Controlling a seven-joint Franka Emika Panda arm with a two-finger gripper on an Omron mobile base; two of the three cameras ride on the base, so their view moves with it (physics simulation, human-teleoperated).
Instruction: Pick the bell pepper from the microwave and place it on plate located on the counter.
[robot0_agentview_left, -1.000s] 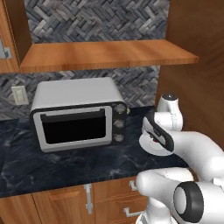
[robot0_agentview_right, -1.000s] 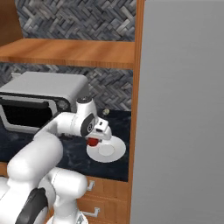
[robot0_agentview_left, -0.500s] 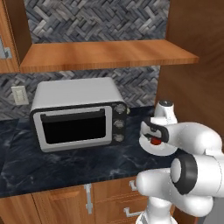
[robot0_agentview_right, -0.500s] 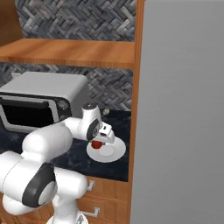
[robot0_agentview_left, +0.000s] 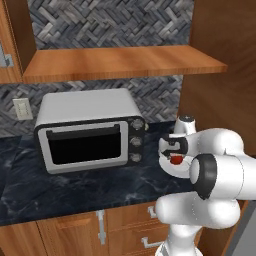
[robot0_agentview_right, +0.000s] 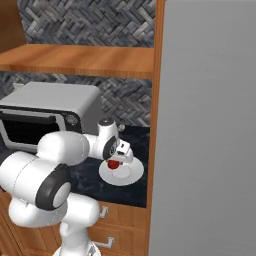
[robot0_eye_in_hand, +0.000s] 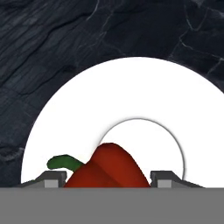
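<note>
**One pepper, one plate, one gripper over the counter**

You have one gripper (robot0_agentview_right: 116, 161), its two fingertips closed on either side of the one bell pepper (robot0_eye_in_hand: 109, 168). The pepper is red with a green stem and hangs over the middle of the one white plate (robot0_eye_in_hand: 144, 96); you cannot tell whether it touches. The plate (robot0_agentview_right: 131, 176) sits on the dark marbled counter (robot0_agentview_left: 75, 187), just beside one silver oven (robot0_agentview_left: 90, 130) with three knobs. One wooden shelf (robot0_agentview_left: 120, 62) runs above.
</note>
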